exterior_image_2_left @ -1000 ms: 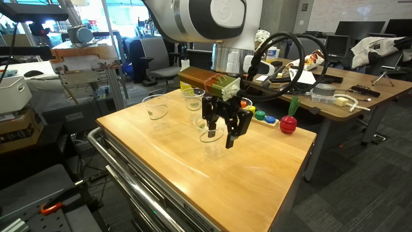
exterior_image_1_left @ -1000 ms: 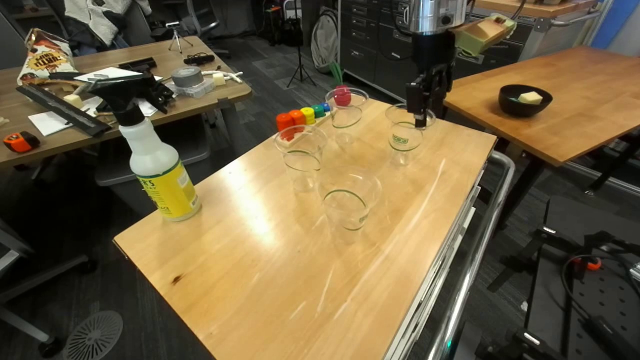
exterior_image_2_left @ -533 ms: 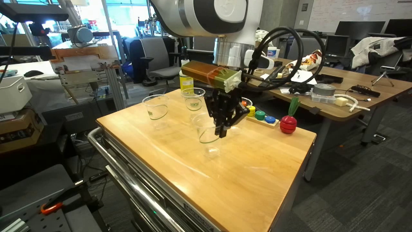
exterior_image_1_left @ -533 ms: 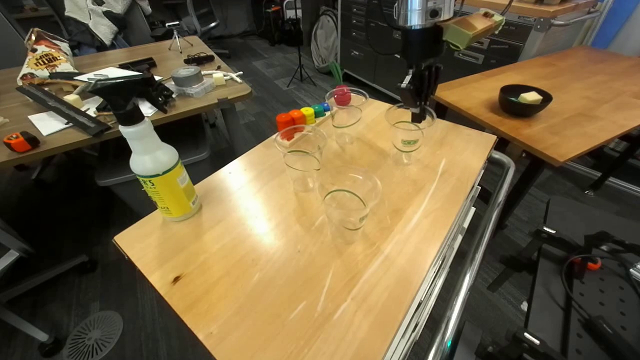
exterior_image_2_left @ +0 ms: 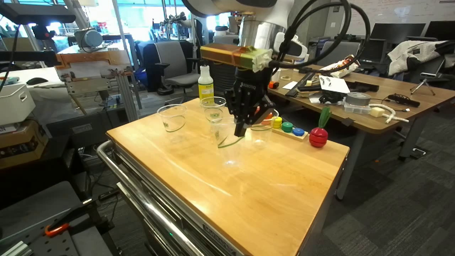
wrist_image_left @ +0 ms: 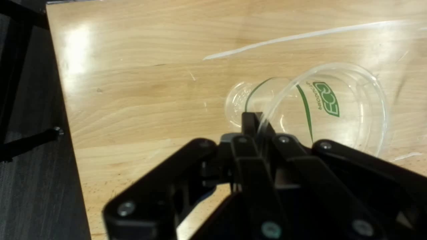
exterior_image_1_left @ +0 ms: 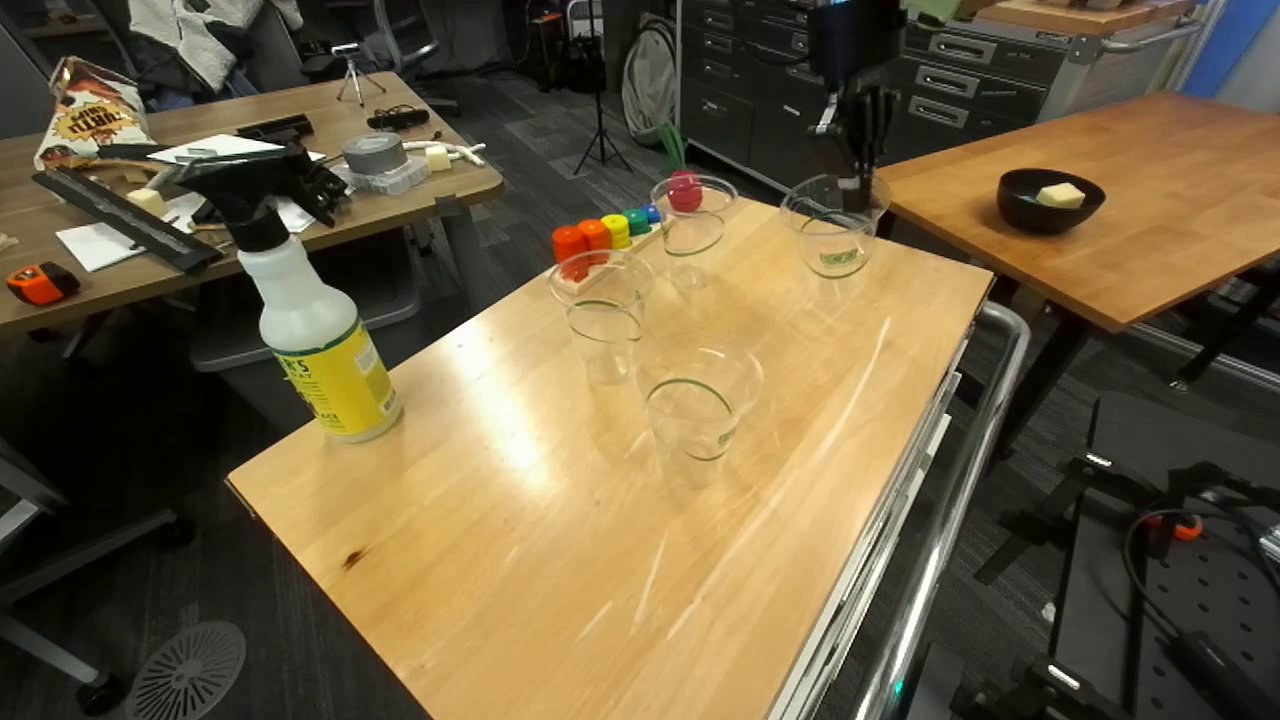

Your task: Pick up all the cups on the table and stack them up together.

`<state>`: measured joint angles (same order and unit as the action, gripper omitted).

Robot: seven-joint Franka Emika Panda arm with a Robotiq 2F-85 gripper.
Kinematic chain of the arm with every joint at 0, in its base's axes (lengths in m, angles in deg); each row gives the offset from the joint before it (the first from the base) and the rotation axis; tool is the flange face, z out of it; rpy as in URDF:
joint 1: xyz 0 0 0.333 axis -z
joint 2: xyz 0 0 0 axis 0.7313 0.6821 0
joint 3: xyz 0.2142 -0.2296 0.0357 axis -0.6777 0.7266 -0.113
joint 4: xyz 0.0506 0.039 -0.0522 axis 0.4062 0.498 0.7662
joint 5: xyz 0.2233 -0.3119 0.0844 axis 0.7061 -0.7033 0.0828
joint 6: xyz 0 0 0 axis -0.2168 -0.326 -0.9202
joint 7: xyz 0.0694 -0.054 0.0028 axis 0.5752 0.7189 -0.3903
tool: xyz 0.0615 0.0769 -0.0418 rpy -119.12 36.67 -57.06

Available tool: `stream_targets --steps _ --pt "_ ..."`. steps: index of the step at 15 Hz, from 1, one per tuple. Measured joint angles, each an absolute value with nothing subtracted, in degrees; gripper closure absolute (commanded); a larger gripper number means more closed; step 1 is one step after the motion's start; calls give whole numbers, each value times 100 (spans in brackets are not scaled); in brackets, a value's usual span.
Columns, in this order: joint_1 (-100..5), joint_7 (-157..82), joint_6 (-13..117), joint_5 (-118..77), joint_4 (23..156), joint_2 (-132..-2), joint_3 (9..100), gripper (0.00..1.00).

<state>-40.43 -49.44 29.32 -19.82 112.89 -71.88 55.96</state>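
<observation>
Pinched at its rim, a clear plastic cup (exterior_image_1_left: 838,240) hangs in my shut gripper (exterior_image_1_left: 855,196). In the wrist view this cup (wrist_image_left: 333,100) leans, its green ECO print showing, with the rim running between the fingertips of the gripper (wrist_image_left: 256,126). The light wooden table (exterior_image_1_left: 520,580) lies beneath it. A second cup (exterior_image_1_left: 700,410) stands upright nearest the camera in an exterior view, another cup (exterior_image_1_left: 605,325) close beside it, and a farther cup (exterior_image_1_left: 692,235) near the coloured blocks. In an exterior view the gripper (exterior_image_2_left: 240,131) partly covers the held cup (exterior_image_2_left: 225,142).
A spray bottle (exterior_image_1_left: 335,350) stands at the table's edge. Coloured blocks (exterior_image_2_left: 287,127) on a wooden strip and a red radish toy (exterior_image_2_left: 318,137) sit along another side. A metal rail (exterior_image_1_left: 950,520) runs along the table. A darker table carries a black bowl (exterior_image_1_left: 1035,210).
My gripper has shut on the rim of the cup beneath it. Gripper and cup have since risen, and the cup has tilted. The other cups have stayed where they were.
</observation>
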Motion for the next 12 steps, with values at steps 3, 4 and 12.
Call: stream_targets --steps 3,4,12 --pt "-3997 -5103 2203 -1822 10838 -7334 5598 98" --pt "-3988 -5143 2018 -1724 10653 -7375 5598 98" --pt "-3985 -5137 1926 -707 9331 -6896 5569 96"
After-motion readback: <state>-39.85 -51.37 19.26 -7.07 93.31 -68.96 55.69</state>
